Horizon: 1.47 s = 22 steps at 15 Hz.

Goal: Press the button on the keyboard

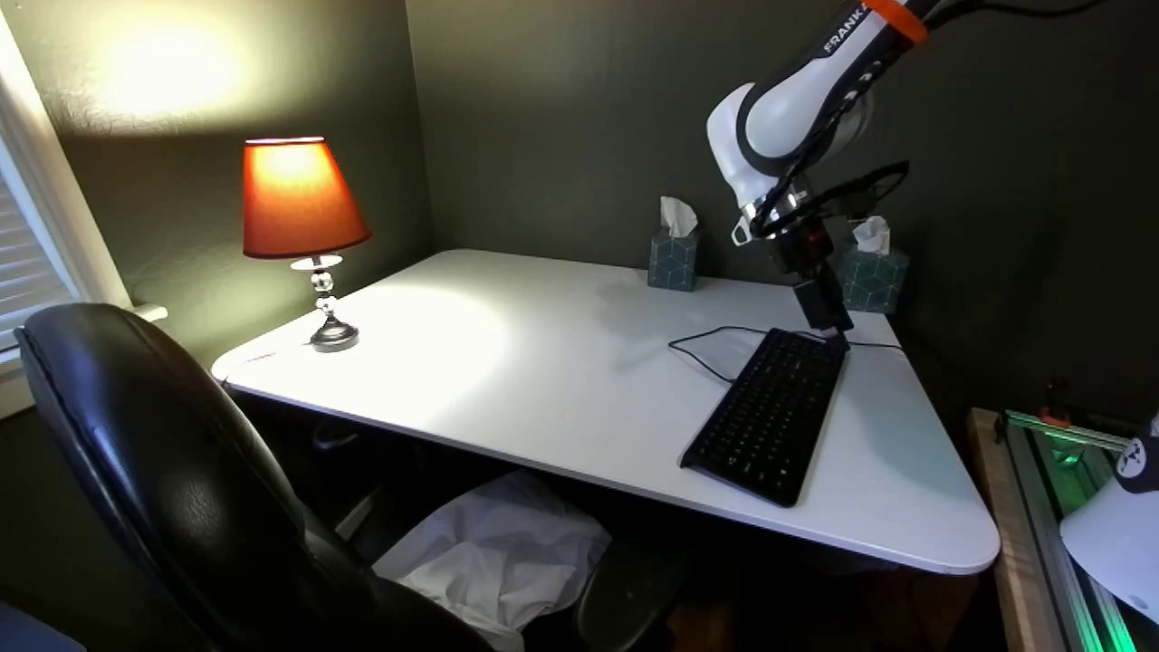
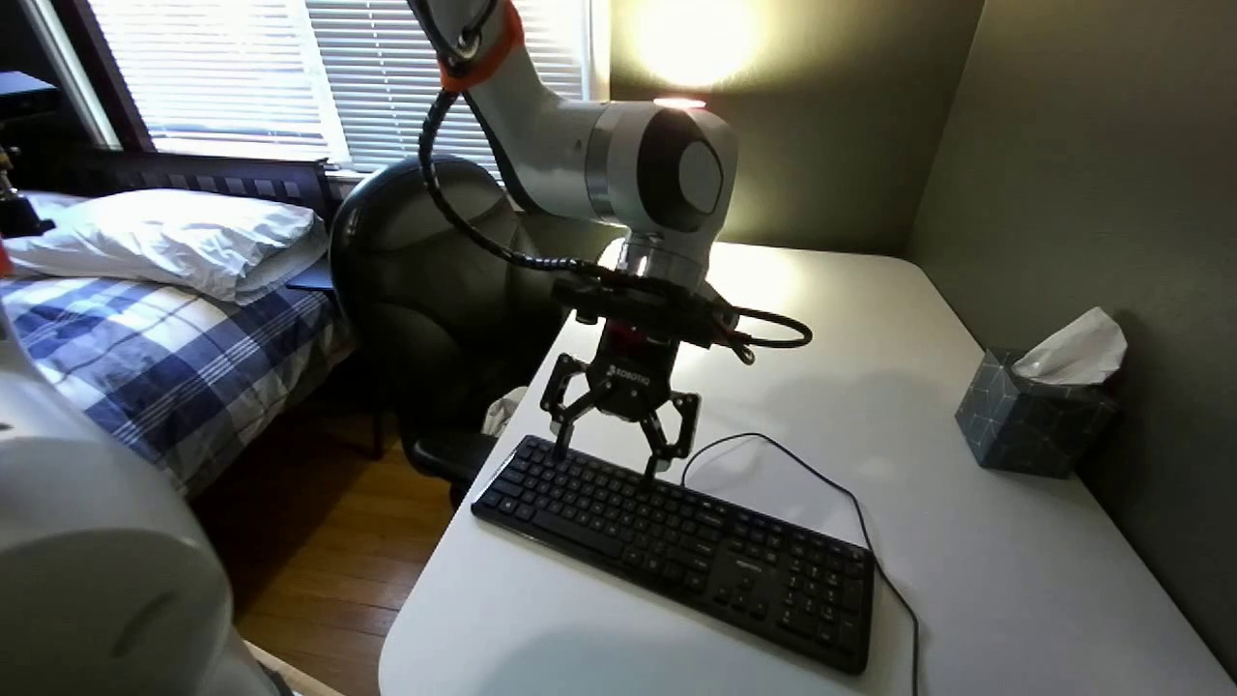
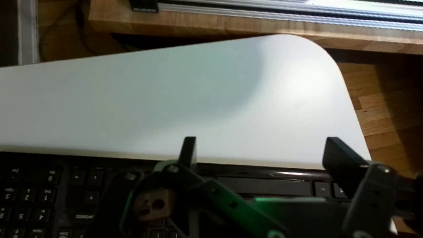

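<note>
The black keyboard lies flat on the white desk, in both exterior views. In the wrist view the keyboard runs along the bottom, with its number pad at left and the space bar showing between my fingers. My gripper is open and empty. It points down over the keyboard, with its fingers spread wide. In the exterior views my gripper overlaps the keyboard's far end or back rows. The fingertips are above the keys and do not touch them, but I cannot tell their exact height.
A thin black cable runs from the keyboard across the desk. Tissue boxes stand by the wall. A lit lamp stands at the desk's far left. A black chair is at the front edge.
</note>
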Each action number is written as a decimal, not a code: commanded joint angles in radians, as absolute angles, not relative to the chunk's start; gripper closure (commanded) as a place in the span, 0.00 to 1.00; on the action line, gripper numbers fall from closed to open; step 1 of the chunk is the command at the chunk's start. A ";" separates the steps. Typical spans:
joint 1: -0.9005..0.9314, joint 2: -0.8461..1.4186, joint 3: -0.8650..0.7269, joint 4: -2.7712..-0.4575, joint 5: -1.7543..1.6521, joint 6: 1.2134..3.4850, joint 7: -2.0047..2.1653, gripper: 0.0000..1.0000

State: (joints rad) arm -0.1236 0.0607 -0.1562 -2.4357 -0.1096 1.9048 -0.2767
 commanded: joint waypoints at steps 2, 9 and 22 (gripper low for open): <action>-0.133 0.166 -0.139 -2.373 -0.088 1.956 -0.293 0.42; -0.138 0.259 -0.122 -2.320 -0.093 2.000 -0.287 0.96; -0.135 0.292 -0.097 -2.334 -0.081 2.121 -0.278 1.00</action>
State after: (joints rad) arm -0.1263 0.2748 -0.1124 -2.3279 -0.0998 2.0576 -0.2773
